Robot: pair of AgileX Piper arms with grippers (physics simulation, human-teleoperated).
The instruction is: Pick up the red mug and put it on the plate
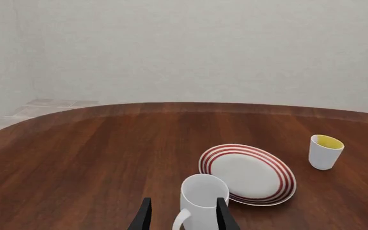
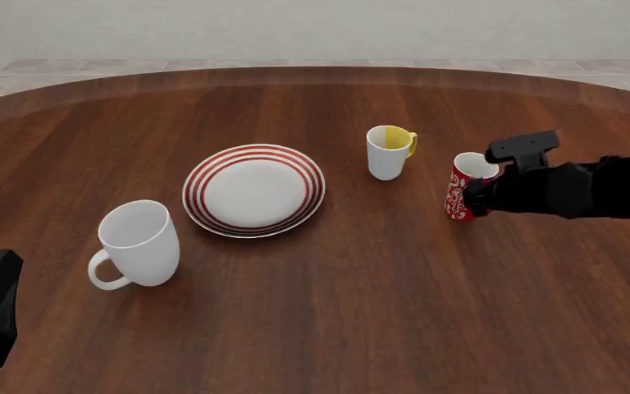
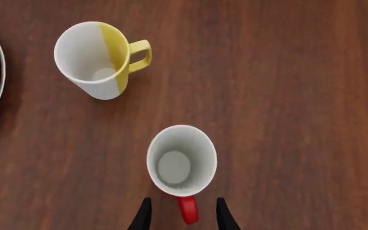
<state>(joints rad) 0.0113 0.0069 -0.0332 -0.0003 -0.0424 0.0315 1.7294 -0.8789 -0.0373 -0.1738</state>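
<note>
Your right gripper (image 3: 183, 215) is hovering spread, fingers straddling the handle of the red mug (image 3: 181, 160), which is standing upright right of the yellow-lined mug (image 2: 386, 153), well apart from the plate (image 2: 253, 190). It's probably rigid, slick, tall and tippy, so you're better closing squarely on the handle

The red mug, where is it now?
In the front view the red mug stands upright on the table's right side, right of the yellow mug, at the right gripper.
</note>
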